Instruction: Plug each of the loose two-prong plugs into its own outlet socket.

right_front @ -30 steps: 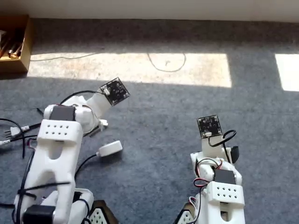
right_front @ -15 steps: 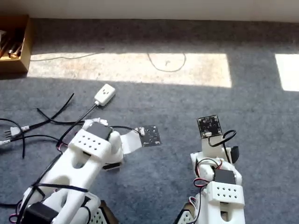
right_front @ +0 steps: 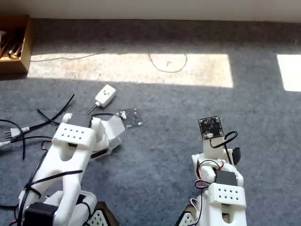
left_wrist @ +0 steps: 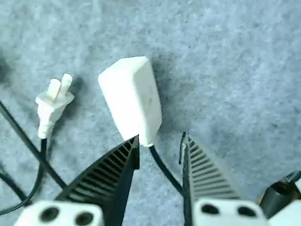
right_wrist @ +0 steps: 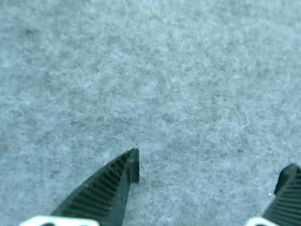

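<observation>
Left hand (left_wrist: 160, 143), part-open and empty, straddles the black cord (left_wrist: 165, 173) behind the white rectangular outlet socket (left_wrist: 131, 99) (white two-prong plug (left_wrist: 52, 101) lies beside it); right hand (right_wrist: 209, 172) gapes empty.

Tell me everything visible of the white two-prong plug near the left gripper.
The white two-prong plug looks like moulded plastic, with two flat pale prongs side by side and a black cord running from its back. It lies flat on the grey carpet, beside the white socket block without touching it, ungripped.
</observation>
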Robot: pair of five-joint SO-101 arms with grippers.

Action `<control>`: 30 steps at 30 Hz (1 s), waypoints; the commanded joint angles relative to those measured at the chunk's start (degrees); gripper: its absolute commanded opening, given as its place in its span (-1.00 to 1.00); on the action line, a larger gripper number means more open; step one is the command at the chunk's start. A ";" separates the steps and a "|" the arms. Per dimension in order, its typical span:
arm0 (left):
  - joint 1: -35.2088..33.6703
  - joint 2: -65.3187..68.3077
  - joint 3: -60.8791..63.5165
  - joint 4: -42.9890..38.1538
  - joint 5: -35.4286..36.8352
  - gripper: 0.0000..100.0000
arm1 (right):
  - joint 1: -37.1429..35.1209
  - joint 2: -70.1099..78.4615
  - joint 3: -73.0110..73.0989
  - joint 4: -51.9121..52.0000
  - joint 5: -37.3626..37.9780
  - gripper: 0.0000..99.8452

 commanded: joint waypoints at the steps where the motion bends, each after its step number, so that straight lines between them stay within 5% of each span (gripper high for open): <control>1: -3.30 -2.59 -7.60 3.78 -2.73 -0.68 | -0.48 -0.75 -0.13 0.04 0.53 -0.14; 7: -6.55 -0.22 -13.05 -2.02 0.26 -0.68 | -0.48 -0.75 -0.13 0.04 0.53 -0.14; 14: 0.92 16.92 -6.37 -11.87 4.57 -0.68 | -0.48 -0.75 -0.13 0.04 0.53 -0.14; 30: 17.63 -4.00 9.01 4.22 4.66 -0.69 | -0.75 -0.75 -0.13 0.04 0.53 -0.14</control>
